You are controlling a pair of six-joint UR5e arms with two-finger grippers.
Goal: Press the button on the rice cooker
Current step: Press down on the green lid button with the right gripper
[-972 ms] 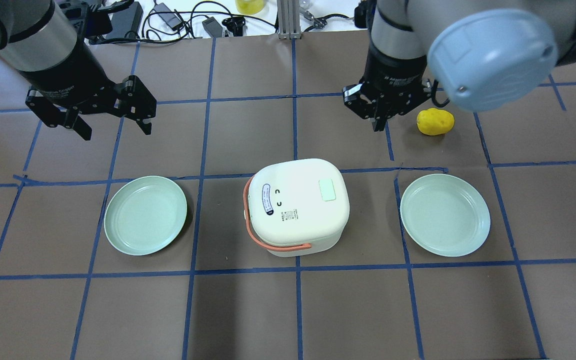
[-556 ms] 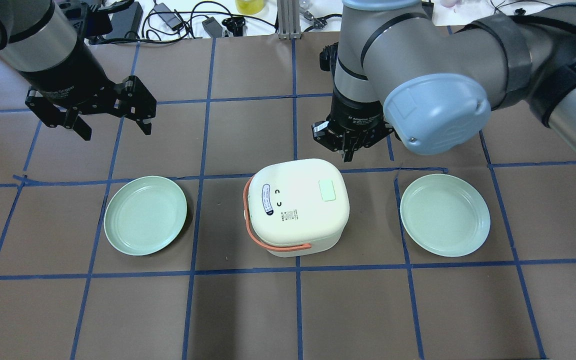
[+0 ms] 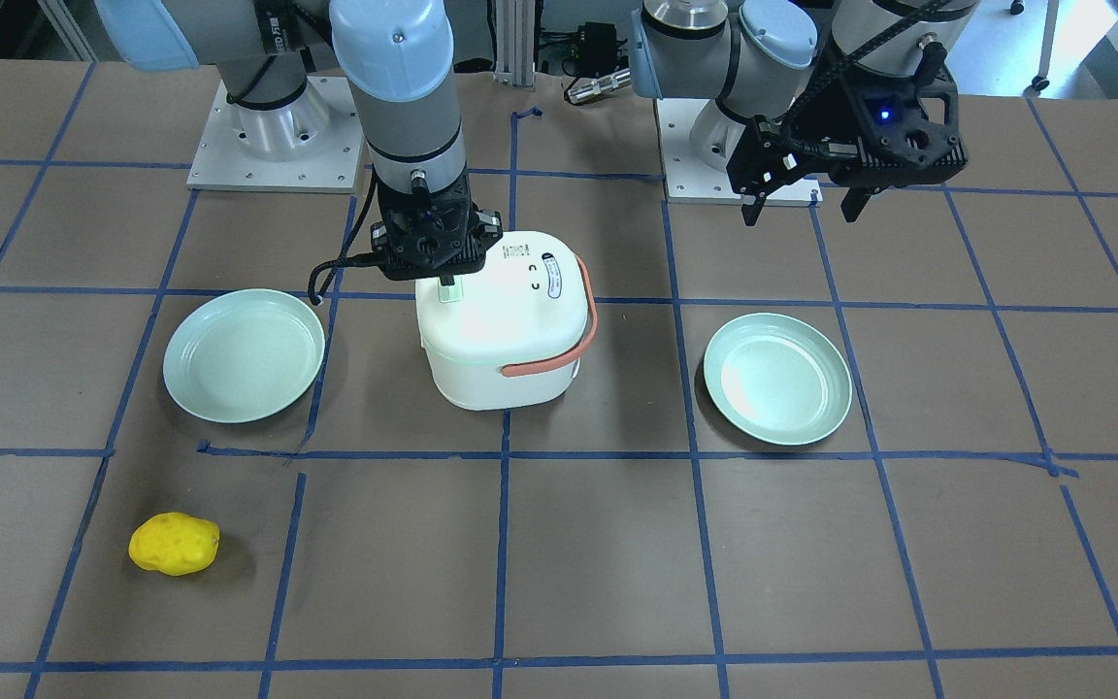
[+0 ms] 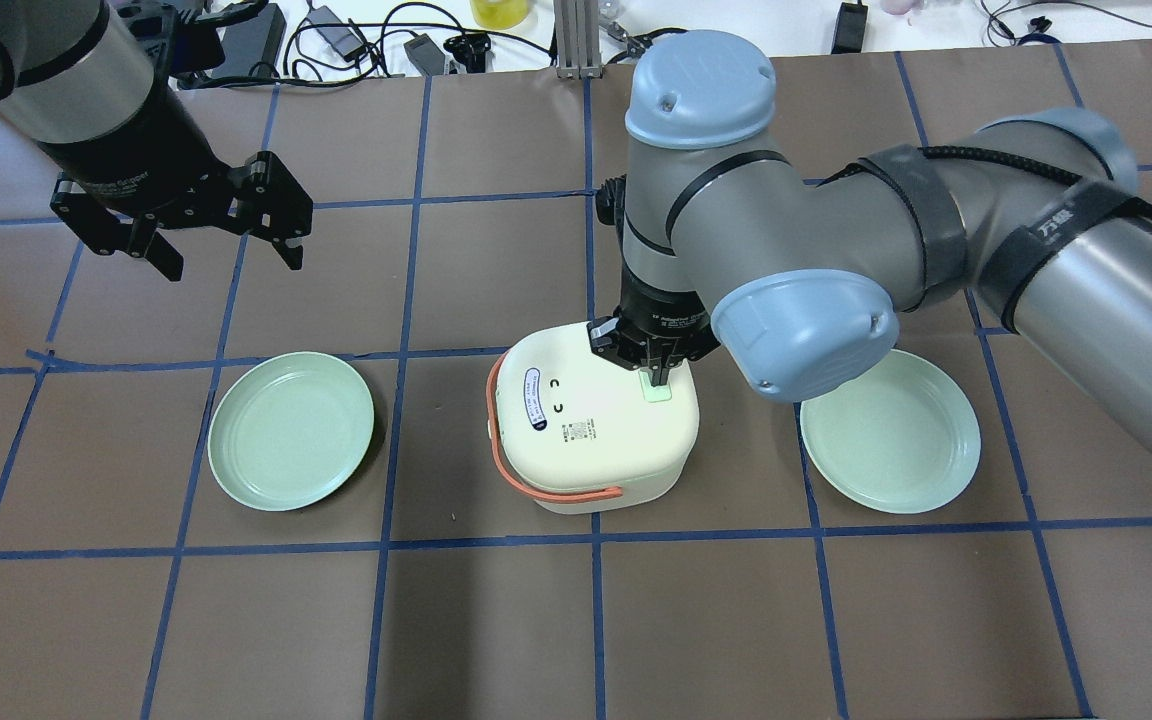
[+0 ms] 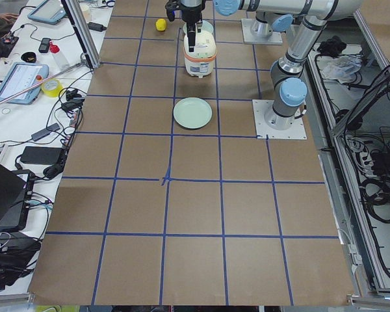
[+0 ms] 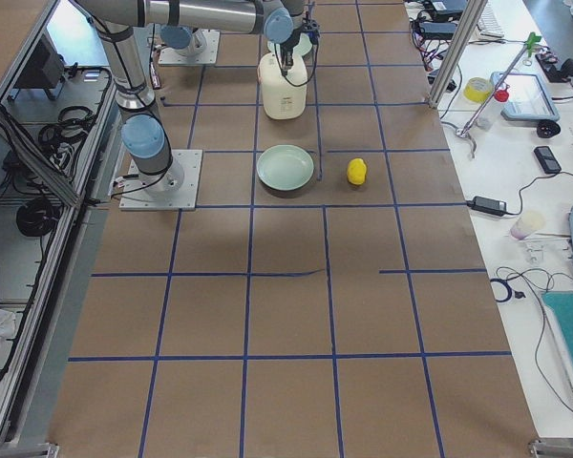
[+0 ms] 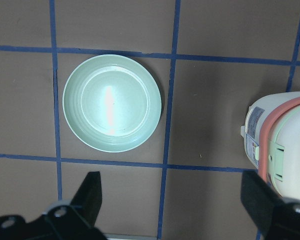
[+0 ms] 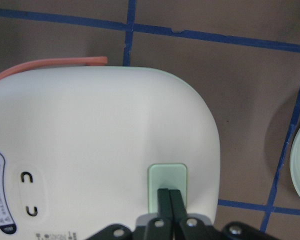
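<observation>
The white rice cooker (image 4: 586,420) with an orange handle stands mid-table; it also shows in the front view (image 3: 510,330) and the right wrist view (image 8: 100,145). Its pale green button (image 8: 167,182) sits on the lid's right side (image 4: 656,388). My right gripper (image 4: 658,375) is shut, its fingertips (image 8: 169,197) pressed together on the button; it also shows in the front view (image 3: 446,288). My left gripper (image 4: 231,265) is open and empty, hovering above the far left of the table, also in the front view (image 3: 802,209).
A green plate (image 4: 291,430) lies left of the cooker and another plate (image 4: 891,430) right of it. A yellow potato-like object (image 3: 174,544) lies on the table beyond the right plate. Cables (image 4: 356,40) lie at the far edge.
My right arm swung from near the yellow object toward me and left, then came down onto the cooker's lid; its shut fingertips now rest on the green button. The left arm has not moved.
</observation>
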